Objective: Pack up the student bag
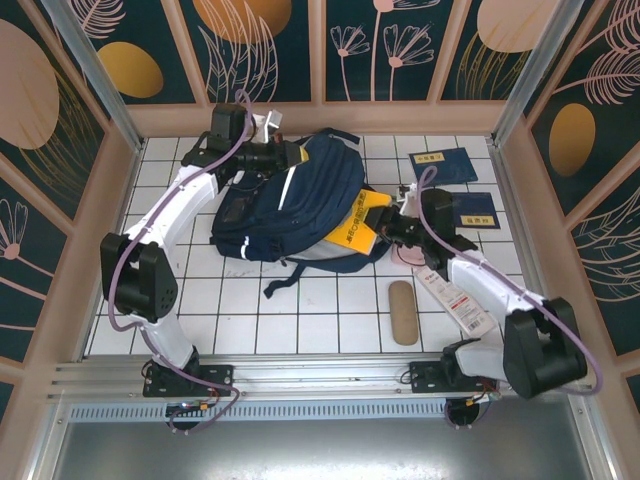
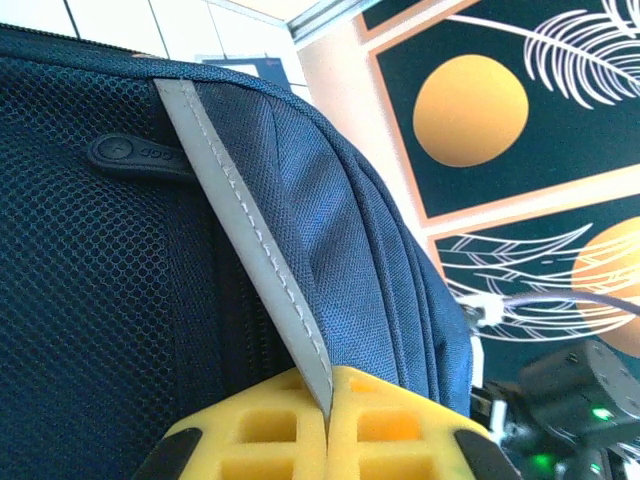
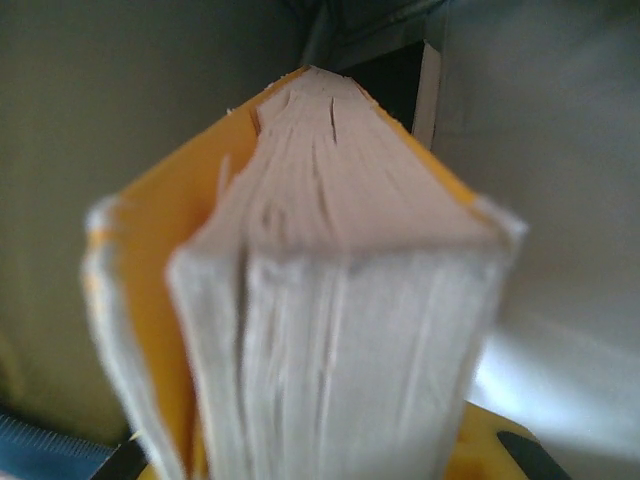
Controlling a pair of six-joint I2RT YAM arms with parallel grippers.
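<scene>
Navy student bag (image 1: 290, 190), left tool (image 2: 328, 430) clamped on its stripe (image 2: 250, 240), right tool (image 1: 388, 228) clamped on yellow book (image 1: 350, 232) partly inside

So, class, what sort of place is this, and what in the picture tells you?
Probably a robot test cell, not a classroom: a white tiled table walled by leaf-printed panels in a metal frame, with a left arm and right arm bolted at its edge, beside a student bag.

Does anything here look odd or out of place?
Only the yellow book: it pokes half out of the student bag, lying at an angle, gripped by the right claw. Nothing looks spilled or damaged.
</scene>
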